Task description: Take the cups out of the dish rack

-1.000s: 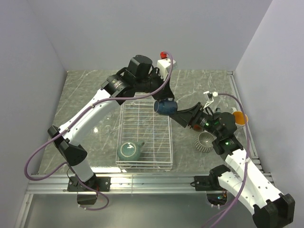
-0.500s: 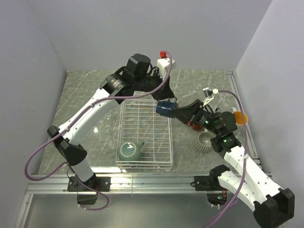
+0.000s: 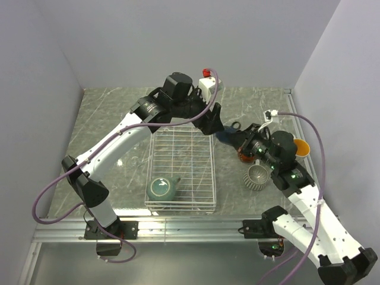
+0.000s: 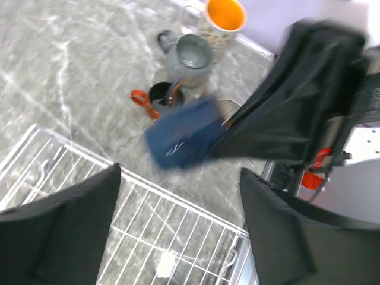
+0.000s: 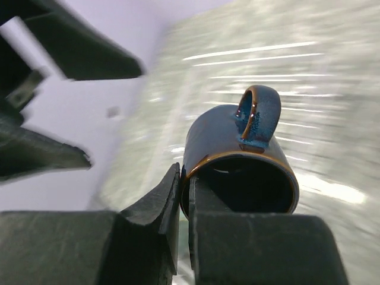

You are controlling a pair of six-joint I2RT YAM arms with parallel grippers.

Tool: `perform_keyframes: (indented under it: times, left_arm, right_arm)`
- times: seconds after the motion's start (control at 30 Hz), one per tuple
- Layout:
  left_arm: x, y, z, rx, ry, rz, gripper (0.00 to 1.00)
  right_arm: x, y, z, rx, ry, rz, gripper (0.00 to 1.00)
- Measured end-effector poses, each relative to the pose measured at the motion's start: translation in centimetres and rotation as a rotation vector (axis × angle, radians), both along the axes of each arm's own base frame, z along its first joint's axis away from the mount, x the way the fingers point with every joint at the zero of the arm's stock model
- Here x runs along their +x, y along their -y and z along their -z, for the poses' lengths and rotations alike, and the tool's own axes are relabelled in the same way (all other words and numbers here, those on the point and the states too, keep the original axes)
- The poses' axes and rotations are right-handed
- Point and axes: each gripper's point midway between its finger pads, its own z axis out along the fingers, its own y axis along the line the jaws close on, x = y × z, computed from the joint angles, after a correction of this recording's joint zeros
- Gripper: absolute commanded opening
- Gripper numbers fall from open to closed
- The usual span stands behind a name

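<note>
While the right pincer (image 5: 184,193) has one finger inside the mouth of the dark-blue cup (image 5: 237,157) and one outside, it is pinching the wall at the rim, so the cup hangs on its side with the handle uppermost. I judge that grip suits a cup this small better than spanning its body. From the left wrist view the cup is in the air over the counter (image 4: 71,65), just past the far right corner of the dish rack (image 4: 148,205). That is the side where the white mug with orange inside (image 4: 224,18), a grey-teal mug on the counter (image 4: 193,56) and a red-brown mug (image 4: 159,94) stand together, so I read this as a carry out to join them. My left pincer (image 4: 179,178) is spread wide, holding nothing, right above the cup. The left arm stretches across the rack's far end, wrist bent down. The right arm reaches in from the right, forearm angled toward that corner. A grey-teal mug in the rack (image 3: 161,188) sits at the near end
</note>
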Motion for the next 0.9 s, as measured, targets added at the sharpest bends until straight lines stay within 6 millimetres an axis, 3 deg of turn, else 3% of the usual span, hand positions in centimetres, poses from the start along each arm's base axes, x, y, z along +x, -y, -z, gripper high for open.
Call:
perform_keyframes:
  times: [0.23,0.47,0.6,0.7,0.9]
  left_arm:
    - [2.1,-1.6,1.2,0.091,0.063,-0.113,0.98]
    - [4.6,-4.3,4.2,0.254,0.165,-0.22,0.99]
    - [4.9,-6.9,7.5,0.381,0.198,-0.264,0.99]
    - [4.6,-8.6,8.6,0.44,0.232,-0.279,0.99]
    - [4.0,-10.7,7.2,0.435,0.321,-0.301,0.99]
  right_arm:
    - [0.4,6.4,1.5,-0.315,-0.128,0.262,0.0]
    - [-1.7,14.7,7.4,-0.581,-0.416,0.498,0.0]
    - [-2.6,18.2,8.2,-0.599,-0.503,0.618,0.0]
    - [-2.7,20.0,8.8,-0.597,-0.548,0.681,0.0]
    - [-2.8,24.6,11.5,-0.536,-0.713,0.822,0.0]
